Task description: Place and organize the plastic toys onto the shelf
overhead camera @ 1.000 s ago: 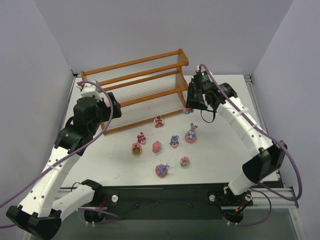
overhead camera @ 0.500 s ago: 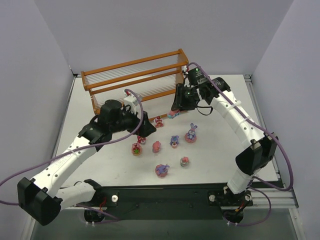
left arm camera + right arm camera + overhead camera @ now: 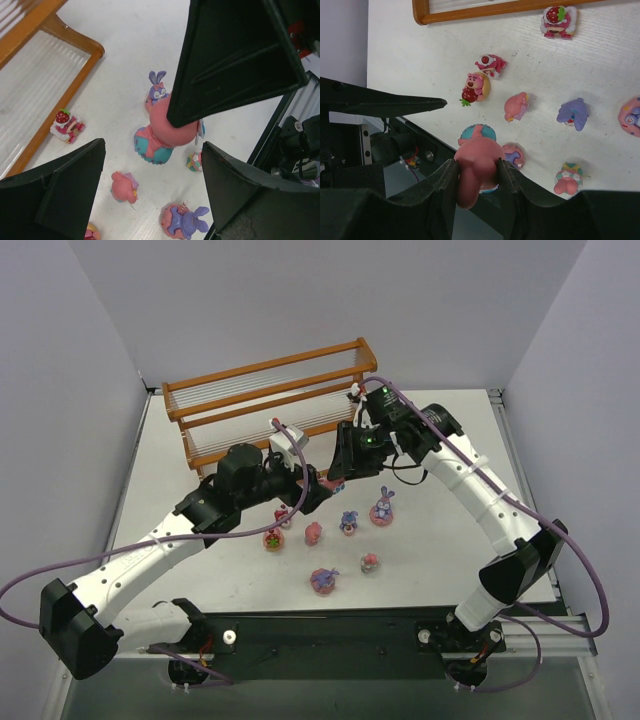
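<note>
My right gripper (image 3: pixel 340 468) is shut on a pink figurine with a teal round base (image 3: pixel 477 160) and holds it above the table, in front of the shelf (image 3: pixel 270 400). My left gripper (image 3: pixel 312 490) is open and empty right beside it; in the left wrist view the held figurine (image 3: pixel 167 130) hangs between my open fingers (image 3: pixel 60 190). Several toys stand loose on the table: a purple bunny (image 3: pixel 382 510), a purple one (image 3: pixel 349 522), a pink one (image 3: pixel 313 532), a red-pink one (image 3: pixel 272 538), a small one (image 3: pixel 370 562) and one nearest me (image 3: pixel 324 580). The shelf's tiers hold no toys.
The shelf's orange wooden frame (image 3: pixel 65 95) lies at the left of the left wrist view, with a strawberry toy (image 3: pixel 65 125) just by its foot. The two arms meet gripper to gripper over the table's middle. The black front rail (image 3: pixel 330 630) runs along the near edge.
My left arm swung from beside the shelf's left end to the table's middle. My right gripper moved left and up carrying the pink figurine, ending next to the left gripper.
</note>
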`<state>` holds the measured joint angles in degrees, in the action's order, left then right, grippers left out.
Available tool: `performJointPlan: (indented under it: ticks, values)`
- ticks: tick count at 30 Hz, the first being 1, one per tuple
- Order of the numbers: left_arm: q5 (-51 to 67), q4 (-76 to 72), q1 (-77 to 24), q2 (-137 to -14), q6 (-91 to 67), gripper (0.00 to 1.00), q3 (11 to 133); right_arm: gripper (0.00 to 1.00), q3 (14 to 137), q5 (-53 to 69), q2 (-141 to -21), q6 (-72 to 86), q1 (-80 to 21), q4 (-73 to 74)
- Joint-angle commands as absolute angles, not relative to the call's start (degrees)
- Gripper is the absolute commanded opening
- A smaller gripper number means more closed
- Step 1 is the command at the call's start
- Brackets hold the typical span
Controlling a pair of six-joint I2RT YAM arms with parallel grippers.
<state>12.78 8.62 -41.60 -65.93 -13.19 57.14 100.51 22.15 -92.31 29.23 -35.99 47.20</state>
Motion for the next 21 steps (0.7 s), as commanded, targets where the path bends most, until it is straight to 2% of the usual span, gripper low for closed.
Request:
performJointPlan:
  ticks: [1, 21]
  values:
    - [12.20, 1.94, -41.84, -66.01, -12.40, 0.87, 57.48, 0.00, 100.37, 25.31, -88.68, 32.26, -36.30, 49.57]
    - [24.52, 5.19, -41.84, -67.06, -10.55, 0.87, 58.45, 0.00, 102.39, 31.55, -87.63, 32.96, -36.12, 49.92]
